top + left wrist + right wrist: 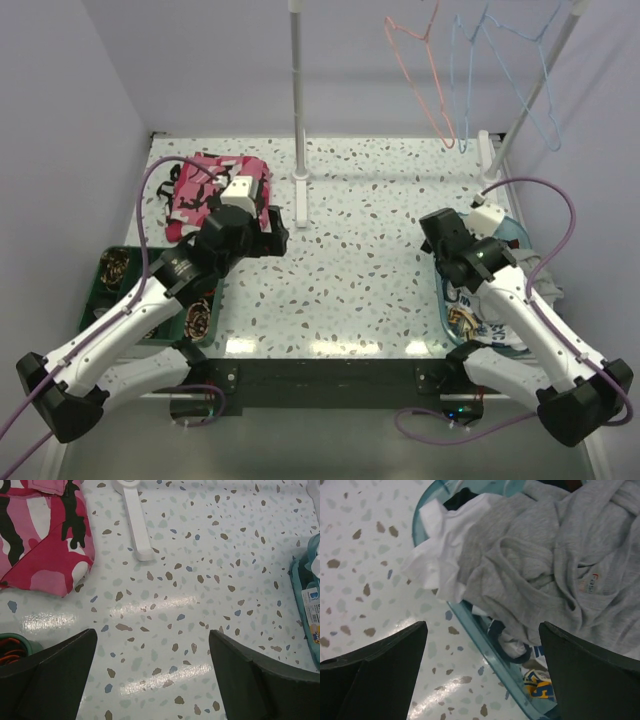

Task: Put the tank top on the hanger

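Item under inspection: the tank top (535, 570). It lies crumpled in the teal basket (426, 500) at the right side of the worktop (200, 580), partly folded over itself and touching a white garment (440, 550) bunched at the basket's rim.

The hanger (425, 85) hangs at the rear right, beside the light blue hangers (500, 70) and well apart from the basket.

The right hand (482, 627) hovers over the basket with its fingers spread wide, holding nothing. The left hand (152, 635) is likewise spread and empty, over bare worktop near the pink patterned bag (45, 540).

Assessment: the fabric appears soft, light and limp. It should drape and bunch rather than hold shape, and carries no breakage risk. A pinch on loose cloth may drag the white garment along. The better hold is judged to be a hemmed edge, the curved band visible mid-pile, likely a strap or armhole.
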Controlling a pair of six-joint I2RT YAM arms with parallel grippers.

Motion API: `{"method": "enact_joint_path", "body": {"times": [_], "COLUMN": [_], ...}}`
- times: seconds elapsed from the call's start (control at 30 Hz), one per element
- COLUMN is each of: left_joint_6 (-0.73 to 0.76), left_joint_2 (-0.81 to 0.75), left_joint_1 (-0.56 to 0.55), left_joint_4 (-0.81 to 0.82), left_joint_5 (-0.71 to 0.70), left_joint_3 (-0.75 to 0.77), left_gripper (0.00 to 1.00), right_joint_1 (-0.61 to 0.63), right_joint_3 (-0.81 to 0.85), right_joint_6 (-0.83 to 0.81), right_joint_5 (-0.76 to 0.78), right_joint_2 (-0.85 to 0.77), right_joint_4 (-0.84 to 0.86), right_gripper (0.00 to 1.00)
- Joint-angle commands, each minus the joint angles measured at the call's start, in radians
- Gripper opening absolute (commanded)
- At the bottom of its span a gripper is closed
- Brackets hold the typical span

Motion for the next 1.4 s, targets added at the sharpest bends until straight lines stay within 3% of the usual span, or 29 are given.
{"method": "enact_joint_path", "body": {"times": [0.0, 0.43, 0.53, 0.57, 0.63, 0.67, 0.73, 1.03, 1.17, 1.2, 1.23, 1.3, 1.37], "left_joint_6": [-0.018, 0.006, 0.015, 0.017, 0.018, 0.018, 0.018, 0.005, -0.006, -0.009, -0.015, -0.017, -0.015], "left_joint_2": [-0.038, -0.067, -0.076, -0.077, -0.077, -0.077, -0.079, -0.074, -0.074, -0.071, -0.070, -0.061, -0.048], "left_joint_1": [-0.001, 0.001, 0.001, -0.001, 0.001, 0.001, -0.001, 0.001, 0.001, 0.001, 0.001, 0.001, 0.001], "left_joint_4": [-0.019, -0.051, -0.056, -0.059, -0.067, -0.070, -0.077, -0.076, -0.064, -0.056, -0.051, -0.044, -0.039], "left_joint_5": [-0.024, -0.025, -0.036, -0.041, -0.042, -0.042, -0.044, -0.032, -0.054, -0.058, -0.061, -0.065, -0.076], "left_joint_3": [0.029, 0.052, 0.052, 0.052, 0.054, 0.057, 0.061, 0.113, 0.149, 0.156, 0.173, 0.195, 0.228], "left_gripper": [1.00, 1.00, 1.00, 1.00, 1.00, 1.00, 1.00, 1.00, 1.00, 1.00, 1.00, 1.00, 1.00], "right_joint_1": [-0.106, -0.336, -0.347, -0.350, -0.353, -0.353, -0.351, -0.351, -0.351, -0.353, -0.351, -0.319, -0.200], "right_joint_3": [-0.008, -0.149, -0.183, -0.191, -0.176, -0.142, -0.087, 0.315, 0.448, 0.473, 0.517, 0.536, 0.567], "right_joint_6": [-0.019, -0.092, -0.086, -0.080, -0.074, -0.077, -0.094, -0.181, -0.305, -0.325, -0.348, -0.339, -0.312], "right_joint_5": [0.009, -0.093, -0.112, -0.115, -0.109, -0.104, -0.092, -0.222, -0.489, -0.656, -0.731, -0.840, -0.801], "right_joint_2": [-0.016, 0.048, 0.045, 0.045, 0.040, 0.025, -0.002, -0.108, -0.072, -0.047, -0.001, 0.016, 0.020], "right_joint_4": [-0.024, 0.184, 0.218, 0.221, 0.194, 0.180, 0.125, -0.032, 0.016, 0.016, 0.014, 0.063, 0.100], "right_gripper": [0.96, 0.74, 0.58, 0.45, 0.27, 0.12, 0.00, 0.00, 0.00, 0.00, 0.00, 0.00, 0.00]}}
